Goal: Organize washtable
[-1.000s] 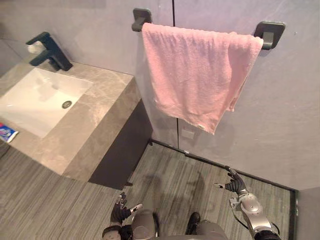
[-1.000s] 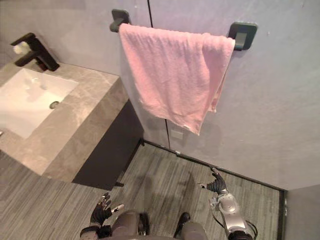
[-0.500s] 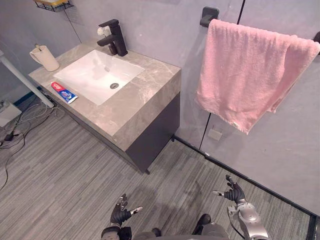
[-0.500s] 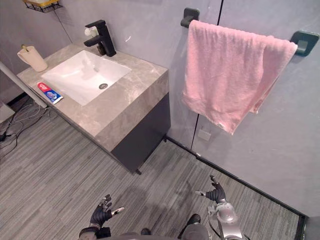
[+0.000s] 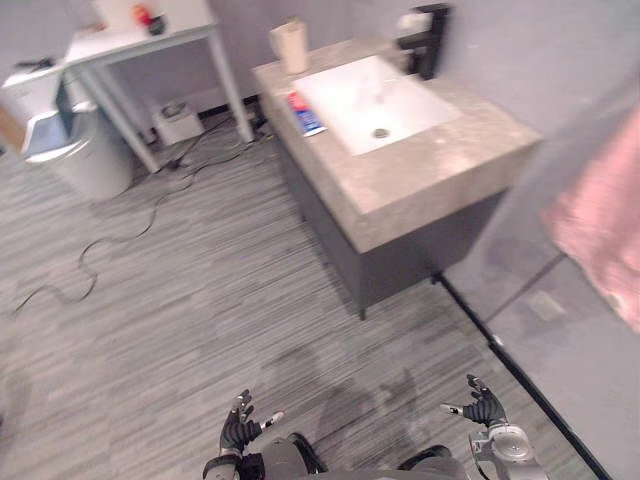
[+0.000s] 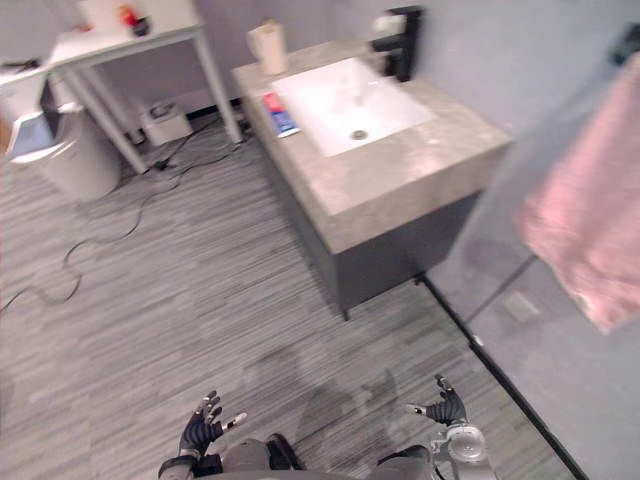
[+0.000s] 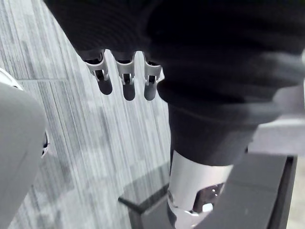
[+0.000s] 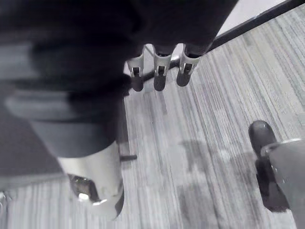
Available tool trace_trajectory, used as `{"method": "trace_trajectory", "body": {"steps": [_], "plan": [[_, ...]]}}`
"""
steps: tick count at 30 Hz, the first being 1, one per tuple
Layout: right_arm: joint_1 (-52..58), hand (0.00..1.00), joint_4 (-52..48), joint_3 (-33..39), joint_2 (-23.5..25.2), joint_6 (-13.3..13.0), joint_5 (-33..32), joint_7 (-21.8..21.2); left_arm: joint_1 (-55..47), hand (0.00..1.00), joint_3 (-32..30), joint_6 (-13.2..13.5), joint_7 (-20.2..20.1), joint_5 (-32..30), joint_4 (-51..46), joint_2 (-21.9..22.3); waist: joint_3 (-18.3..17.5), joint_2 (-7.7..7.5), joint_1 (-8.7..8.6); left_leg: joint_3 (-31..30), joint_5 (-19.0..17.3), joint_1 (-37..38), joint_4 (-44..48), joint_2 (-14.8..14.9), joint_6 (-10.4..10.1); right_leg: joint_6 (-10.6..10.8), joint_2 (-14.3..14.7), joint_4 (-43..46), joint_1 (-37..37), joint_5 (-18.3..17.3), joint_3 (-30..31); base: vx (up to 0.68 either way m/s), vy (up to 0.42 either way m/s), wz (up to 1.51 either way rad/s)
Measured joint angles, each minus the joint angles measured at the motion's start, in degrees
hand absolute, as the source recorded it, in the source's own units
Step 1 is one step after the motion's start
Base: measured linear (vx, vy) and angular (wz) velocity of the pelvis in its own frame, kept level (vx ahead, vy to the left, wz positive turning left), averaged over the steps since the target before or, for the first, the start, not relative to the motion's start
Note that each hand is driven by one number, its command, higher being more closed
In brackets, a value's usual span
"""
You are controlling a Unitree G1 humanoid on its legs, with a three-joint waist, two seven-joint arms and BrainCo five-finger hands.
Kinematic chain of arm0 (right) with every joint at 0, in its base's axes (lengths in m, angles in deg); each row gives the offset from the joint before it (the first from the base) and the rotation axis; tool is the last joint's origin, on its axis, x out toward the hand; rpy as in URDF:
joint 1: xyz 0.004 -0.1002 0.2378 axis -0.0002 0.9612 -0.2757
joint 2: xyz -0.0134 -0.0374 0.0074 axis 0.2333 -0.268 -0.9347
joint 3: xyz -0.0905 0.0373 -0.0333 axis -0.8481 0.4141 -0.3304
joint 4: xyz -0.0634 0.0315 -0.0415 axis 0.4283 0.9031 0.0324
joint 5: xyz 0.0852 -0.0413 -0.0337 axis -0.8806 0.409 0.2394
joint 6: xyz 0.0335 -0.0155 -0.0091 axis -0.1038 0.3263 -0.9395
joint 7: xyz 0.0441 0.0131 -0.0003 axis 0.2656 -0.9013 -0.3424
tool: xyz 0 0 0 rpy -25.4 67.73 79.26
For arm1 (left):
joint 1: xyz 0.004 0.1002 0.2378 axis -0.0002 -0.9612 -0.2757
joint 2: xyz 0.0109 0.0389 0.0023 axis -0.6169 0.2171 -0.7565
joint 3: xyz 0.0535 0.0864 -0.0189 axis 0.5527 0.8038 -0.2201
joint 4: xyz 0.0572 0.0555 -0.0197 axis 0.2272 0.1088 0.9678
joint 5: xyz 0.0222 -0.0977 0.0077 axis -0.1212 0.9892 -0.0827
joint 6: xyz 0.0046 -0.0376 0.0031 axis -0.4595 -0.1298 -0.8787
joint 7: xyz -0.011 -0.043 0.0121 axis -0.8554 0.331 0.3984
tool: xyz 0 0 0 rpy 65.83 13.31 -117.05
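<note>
We're well short of the grey stone washtable (image 5: 440,170), so our left hand (image 5: 240,430) and right hand (image 5: 487,410) hang low, fingers spread, holding nothing.

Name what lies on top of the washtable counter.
A beige cup stands at the far corner, a toothpaste tube lies beside the white basin, with a black tap behind it. The cup's contents are hidden.
</note>
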Motion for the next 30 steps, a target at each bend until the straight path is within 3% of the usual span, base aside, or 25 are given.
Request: {"method": "trace_trajectory", "body": {"steps": [1, 2, 3, 4, 5, 6, 8, 9, 11, 14, 16, 18, 19, 20, 21, 22, 23, 24, 26, 28, 30], "plan": [[0.36, 0.00, 0.27, -0.11, 0.93, 0.02, 0.00, -0.03, -0.37, 0.00, -0.72, -0.07, -0.08, 0.00, -0.10, -0.85, -0.15, -1.35, 0.17, -1.57, -1.69, -1.11, 2.14, -1.56, 1.28, -1.31, -2.25, 2.89, 0.41, -0.16, 0.73, 0.02, 0.363, 0.95], [0.42, 0.00, 0.63, -0.44, 1.12, 0.24, 0.02, -0.21, -0.80, 0.00, -0.97, -0.28, -0.08, -0.01, -0.16, -1.40, -0.09, -1.81, 0.43, -4.02, -3.31, -1.77, 4.25, -3.02, 2.51, -6.26, -3.71, 8.39, 0.19, -0.71, 4.90, 0.04, 0.330, 1.09], [0.43, 0.00, 0.68, -0.66, 1.01, 0.40, 0.02, -0.44, -1.24, 0.00, -1.01, -0.52, -0.06, -0.01, -0.32, -1.48, 0.01, -1.80, 0.40, -5.44, -4.18, -1.43, 4.83, -3.91, 3.22, -9.20, -3.70, 12.44, -1.09, -2.87, 10.75, 0.05, 0.304, 0.88], [0.52, 0.00, 0.67, -1.28, 0.87, 0.41, 0.02, -0.57, -1.79, 0.00, -1.21, -0.62, -0.03, -0.01, -0.74, -1.47, 0.05, -1.79, 0.35, -6.60, -4.43, -1.06, 4.70, -4.64, 3.65, -9.98, -3.23, 15.55, -2.48, -4.05, 16.32, 0.07, 0.185, 0.86], [0.78, 0.00, 0.49, -2.47, 0.92, 0.27, 0.01, -0.81, -2.35, 0.00, -1.19, -1.21, -0.04, 0.00, -1.95, -1.81, 0.47, -1.22, 0.25, -9.05, -4.39, 0.00, 3.75, -6.00, 4.15, -6.42, 0.17, 23.09, -5.98, -8.98, 27.79, 0.12, 0.206, 1.02], [1.27, 0.00, 0.40, -2.62, 1.52, 0.19, 0.00, -0.98, -2.94, 0.00, -0.99, -1.49, -0.03, -0.02, -3.45, -2.42, 0.64, -1.67, 0.15, -12.41, -3.53, 1.49, 1.27, -8.34, 5.35, -4.54, 5.32, 28.93, -8.81, -13.34, 35.95, 0.16, 0.206, 1.10], [2.63, 0.00, -0.34, -2.57, 2.17, 0.13, -0.11, -0.93, -3.02, 0.00, -0.46, -1.44, -0.06, -0.02, -5.21, -3.22, 1.16, -2.79, -0.26, -16.79, -3.44, 3.66, -1.21, -11.50, 5.91, -3.25, 11.21, 32.79, -11.96, -17.70, 40.92, 0.18, 0.123, 1.41], [3.16, 0.00, -0.73, -2.56, 2.22, 0.11, -0.21, -0.92, -2.99, 0.00, -0.30, -1.44, -0.06, -0.02, -5.22, -3.49, 1.59, -3.21, -1.08, -18.28, -3.48, 4.60, -1.66, -12.62, 5.87, -3.88, 12.84, 32.18, -14.08, -19.11, 40.72, 0.15, 0.043, 1.49], [3.62, 0.00, -0.74, -2.56, 2.49, 0.18, -0.55, -0.81, -3.08, 0.00, 0.80, -1.52, -0.08, -0.01, -5.04, -3.49, 2.00, -2.90, -1.46, -21.40, -3.69, 4.82, -2.37, -14.11, 6.18, -3.73, 14.39, 26.91, -18.40, -19.04, 41.33, 0.15, 0.032, 1.19], [3.44, 0.00, -0.84, -2.21, 3.13, 0.20, -2.27, -0.59, -2.19, 0.00, 1.66, -1.65, -0.07, -0.02, -4.49, -3.40, 3.93, -1.38, -1.45, -26.82, -3.85, 6.29, -2.79, -14.35, 5.68, -0.37, 18.81, 11.36, -22.07, -15.68, 45.63, 0.27, 0.022, 0.92], [3.69, 0.00, -1.10, -2.10, 3.28, 0.29, -2.49, -0.46, -1.63, 0.00, 2.02, -1.92, -0.02, -0.07, -4.39, -3.45, 4.03, -1.37, -1.41, -29.45, -5.03, 7.37, -2.85, -15.02, 5.01, -0.21, 19.54, 6.85, -22.55, -13.34, 48.68, 0.40, -0.076, 0.87], [4.22, 0.00, -2.92, -2.09, 4.14, 0.43, -2.48, -0.47, -1.19, 0.00, 2.41, -1.87, 0.00, -0.08, -4.45, -3.54, 3.79, -1.77, -1.37, -31.51, -7.22, 8.94, -2.78, -15.35, 4.11, -0.87, 20.33, 8.09, -22.65, -12.91, 49.73, 0.47, -0.154, 0.61], [4.81, 0.00, -5.01, -2.14, 4.99, 0.36, -2.51, -0.49, -1.22, 0.00, 2.93, -1.89, -0.04, -0.08, -4.45, -3.65, 3.64, -1.93, -1.29, -31.82, -9.24, 10.11, -2.52, -14.87, 1.93, -1.20, 21.58, 10.08, -22.09, -13.09, 47.92, 0.38, -0.149, 0.14], [5.07, 0.00, -6.00, -2.43, 5.64, 0.34, -2.57, -0.49, -1.47, 0.00, 3.01, -1.94, -0.06, -0.08, -4.45, -3.48, 3.48, -1.72, -1.40, -31.07, -10.96, 10.98, -0.79, -13.54, -1.61, -1.95, 23.33, 9.64, -20.26, -13.35, 46.29, 0.52, -0.185, 0.15], [5.25, 0.00, -6.94, -2.47, 5.95, 0.24, -3.47, -0.44, -1.31, 0.00, 3.28, -2.01, -0.25, -0.03, -4.52, -3.75, 3.60, -1.28, -1.75, -28.07, -10.88, 8.95, 6.52, -10.90, -2.75, -5.54, 25.27, 7.47, -18.04, -11.15, 45.91, 0.64, -0.154, -0.01], [5.33, 0.00, -7.64, -2.13, 5.56, 0.15, -5.03, 0.14, -0.39, 0.00, 3.52, -2.20, -0.73, -0.02, -5.09, -2.51, 3.87, 0.89, -2.04, -22.59, -9.89, 5.54, 18.06, -5.43, -4.30, -6.23, 28.44, 6.48, -15.87, -11.85, 45.58, 0.69, -0.117, -0.14], [5.41, 0.00, -8.24, -2.15, 5.57, 0.25, -5.37, 0.24, -0.37, 0.00, 3.48, -2.22, -0.98, 0.00, -5.37, -2.06, 3.85, 1.18, -1.80, -21.10, -8.23, 4.86, 21.73, -3.80, -5.09, -6.66, 29.29, 5.97, -14.45, -12.28, 46.01, 0.71, -0.050, -0.67], [5.52, 0.00, -8.87, -2.30, 5.68, 0.27, -6.42, 0.44, 0.01, 0.00, 3.46, -2.24, -1.29, -0.01, -5.82, -1.59, 4.07, 0.69, -1.40, -18.77, -6.19, 2.07, 29.85, -0.90, -4.63, -6.96, 30.30, 3.63, -11.15, -12.57, 48.37, 0.51, -0.001, -0.71], [5.31, 0.00, -8.87, -2.19, 6.47, 0.35, -7.01, 0.52, 1.21, 0.00, 3.05, -2.16, -1.20, -0.01, -5.88, -1.78, 4.50, -0.78, -1.50, -17.66, -7.30, 0.11, 31.63, 0.43, -3.82, -6.96, 30.02, 0.98, -7.80, -12.56, 50.79, 0.55, -0.001, -0.56], [5.00, 0.00, -8.39, -1.93, 6.98, 0.36, -7.07, 0.57, 2.11, 0.00, 2.80, -2.05, -1.22, -0.02, -6.23, -2.32, 5.38, -2.48, -1.39, -17.72, -7.57, -3.58, 30.73, 1.14, -3.29, -6.94, 29.03, -2.99, -3.46, -12.56, 52.62, 0.47, 0.061, -0.38], [2.35, 0.00, -6.04, -1.24, 7.34, 0.38, -7.74, 0.59, 2.83, 0.00, 0.99, -1.95, -1.19, -0.03, -6.22, -2.64, 6.45, -4.36, -1.15, -18.62, -7.69, -10.33, 21.96, 0.41, -3.03, -6.86, 26.29, -6.22, -0.47, -12.53, 55.13, 0.41, 0.204, -0.43]]}}
